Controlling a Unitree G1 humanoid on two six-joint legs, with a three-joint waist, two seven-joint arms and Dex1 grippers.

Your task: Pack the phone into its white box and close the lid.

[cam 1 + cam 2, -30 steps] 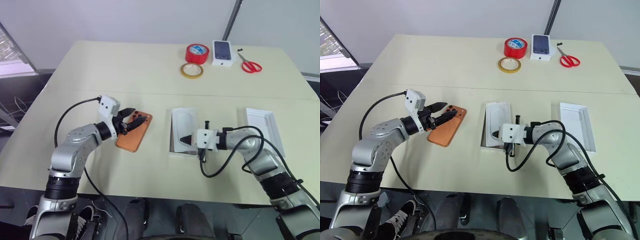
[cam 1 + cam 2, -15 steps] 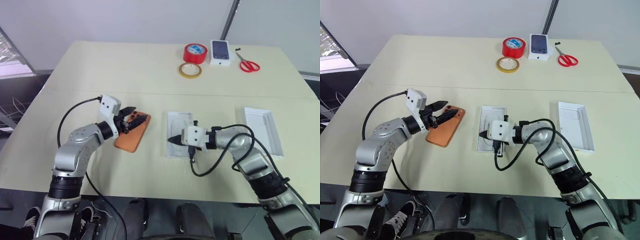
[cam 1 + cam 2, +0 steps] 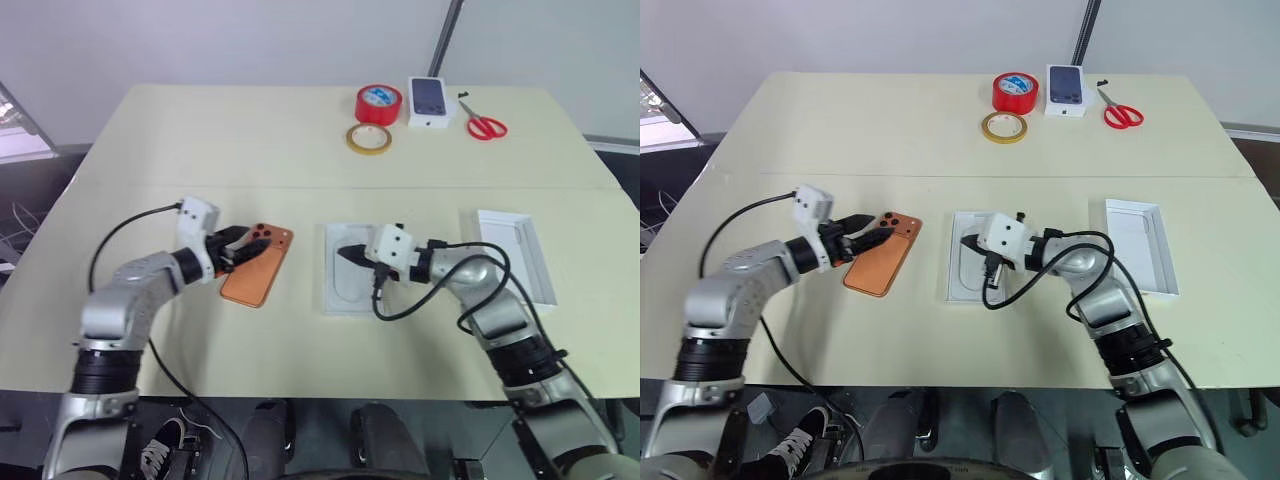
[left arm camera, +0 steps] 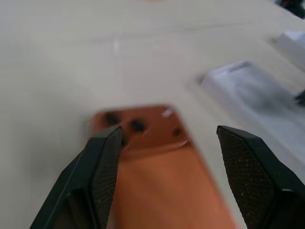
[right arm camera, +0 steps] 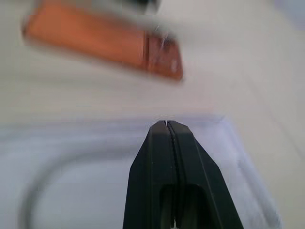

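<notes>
step: grasping phone | left hand wide astride its camera end | right hand closed, empty | next: pinch, lift toward 3 o'clock

The phone lay on the table left of centre, with the box, the insert in it, just to its 3 o'clock and the lid farther out at 3 o'clock, well apart. At the table's far edge, toward 12 o'clock, sat the tape roll; the flat ring lay at its 7 o'clock, the carton beside it at 3 o'clock, and the scissors at the carton's 4 o'clock.
</notes>
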